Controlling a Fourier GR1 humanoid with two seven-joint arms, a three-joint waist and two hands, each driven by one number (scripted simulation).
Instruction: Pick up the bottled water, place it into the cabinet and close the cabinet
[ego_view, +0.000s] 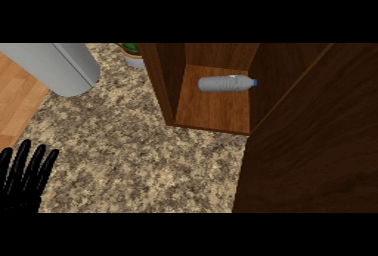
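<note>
One bottled water (226, 83) lying on its side inside cabinet (214, 107) | door (314, 145) open | left hand (24, 175) resting, fingers straight.

The left hand (26, 172) shows only as straight black fingers at the lower left corner; its palm and forearm are cut off by the view's edge. The right hand shows nowhere.

The cabinet door (317, 145) fills the right side and runs out past the right and lower edges, hiding the counter (140, 155) beneath it.

The cabinet (214, 105) is cut at the top, so its upper part cannot be seen.

A grey cylinder (63, 65) at the counter's far left corner is cropped by the top edge.

A green thing (131, 50) in a pale pot is half hidden behind the cabinet's left wall and is too small to identify.

The label on the bottled water (225, 83) cannot be read.
</note>
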